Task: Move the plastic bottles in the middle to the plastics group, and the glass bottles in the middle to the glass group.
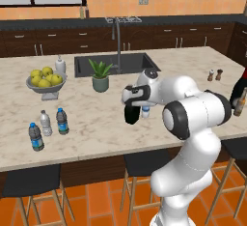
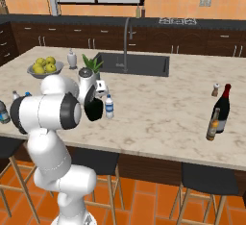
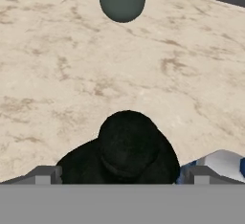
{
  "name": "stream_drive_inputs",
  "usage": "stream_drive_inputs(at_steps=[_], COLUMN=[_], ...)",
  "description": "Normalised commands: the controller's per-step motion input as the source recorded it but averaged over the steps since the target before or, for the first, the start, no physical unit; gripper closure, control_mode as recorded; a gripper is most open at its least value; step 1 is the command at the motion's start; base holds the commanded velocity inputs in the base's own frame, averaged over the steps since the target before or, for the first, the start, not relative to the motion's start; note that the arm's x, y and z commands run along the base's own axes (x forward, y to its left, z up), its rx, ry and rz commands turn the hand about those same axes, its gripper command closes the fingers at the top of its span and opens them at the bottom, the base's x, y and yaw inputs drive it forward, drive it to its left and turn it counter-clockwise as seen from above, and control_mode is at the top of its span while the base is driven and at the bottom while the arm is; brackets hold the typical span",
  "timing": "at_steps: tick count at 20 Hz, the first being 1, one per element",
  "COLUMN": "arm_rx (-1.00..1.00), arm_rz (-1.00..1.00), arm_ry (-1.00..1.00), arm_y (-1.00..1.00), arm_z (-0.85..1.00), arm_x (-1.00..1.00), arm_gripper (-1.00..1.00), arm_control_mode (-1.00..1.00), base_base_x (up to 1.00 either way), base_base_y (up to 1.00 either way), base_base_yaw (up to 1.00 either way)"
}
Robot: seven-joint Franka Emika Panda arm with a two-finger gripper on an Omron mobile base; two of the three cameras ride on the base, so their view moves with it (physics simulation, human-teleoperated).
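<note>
We saw marble island counter [image 1: 96, 123]; sink [image 1: 130, 62] behind, plant pot [image 1: 100, 82] nearby. Gripper [image 3: 122, 177] hung over black bottle [image 3: 125, 153], mid-counter; jaws spread either side, grip uncertain. Clear blue-capped bottle [image 2: 109, 106] stood just beside.

I'm seeing a grey bowl of yellow-green fruit [image 1: 46, 81] sitting on the marble counter [image 1: 96, 119], with a white soap dispenser [image 1: 60, 64] standing just behind it. A potted plant [image 1: 100, 75] is standing in front of the dark sink [image 1: 116, 63] and its tall faucet [image 1: 118, 41]. Salt and pepper shakers [image 1: 214, 75] are standing side by side toward the far right.
</note>
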Motion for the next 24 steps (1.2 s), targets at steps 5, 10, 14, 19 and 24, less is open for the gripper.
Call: stream_drive_inputs(at_steps=[5,10,14,19,24], arm_rx=[0.00,0.00,0.00,0.00,0.00], arm_rz=[0.00,0.00,0.00,0.00,0.00], arm_ry=[0.00,0.00,0.00,0.00,0.00], arm_y=[0.02,0.02,0.00,0.00,0.00], arm_z=[-0.05,-0.02,-0.22,-0.12,-0.09], arm_x=[0.04,0.05,0.14,0.06,0.00], arm_gripper=[-1.00,-1.00,-1.00,-1.00,-1.00], arm_control_mode=[-1.00,-1.00,-1.00,-1.00,-1.00], base_base_x=[0.00,0.00,0.00,0.00,0.00], base_base_y=[0.00,0.00,0.00,0.00,0.00], base_base_yaw=[0.00,0.00,0.00,0.00,0.00])
